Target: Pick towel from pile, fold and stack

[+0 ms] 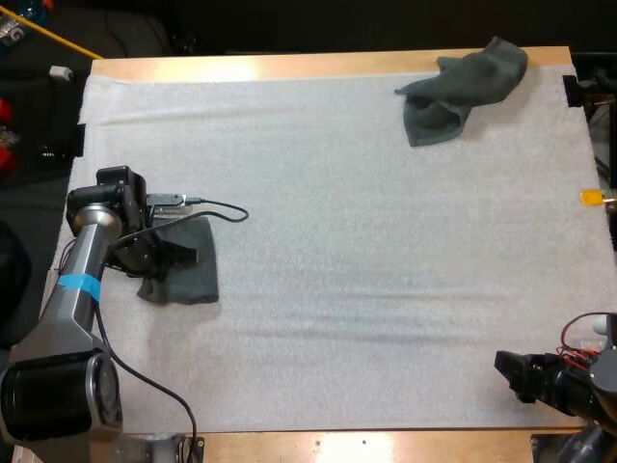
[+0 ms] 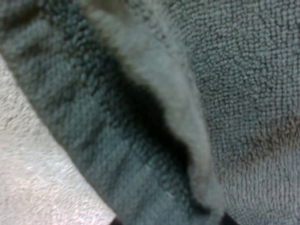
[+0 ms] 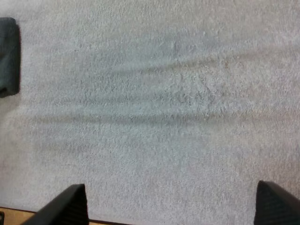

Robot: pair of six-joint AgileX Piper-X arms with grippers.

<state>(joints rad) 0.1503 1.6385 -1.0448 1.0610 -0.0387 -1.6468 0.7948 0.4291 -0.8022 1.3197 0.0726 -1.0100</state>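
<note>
Dark grey-green folded terry towel [image 1: 188, 275] is lying near the left edge of the white mat [image 1: 366, 270] covering the wooden desk [image 1: 289, 66]. A crumpled dark grey-green towel [image 1: 463, 92] is waiting at the far right corner. The left claw [image 1: 178, 256] is sitting low on the folded towel; I cannot tell whether it is gripping. The right claw [image 1: 511, 371] is hovering spread wide, holding nothing, by the near right corner. The likely risk is that cloth snagged on the left claw as it lifts could undo the fold. The mat's middle is lying open for moving.

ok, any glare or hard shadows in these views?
High view: glare on the table along its far wooden edge, the mat evenly lit. Left wrist view: a deep shadow runs along a raised fold of the folded towel. Right wrist view: soft shadow bands across the mat's ripples.
</note>
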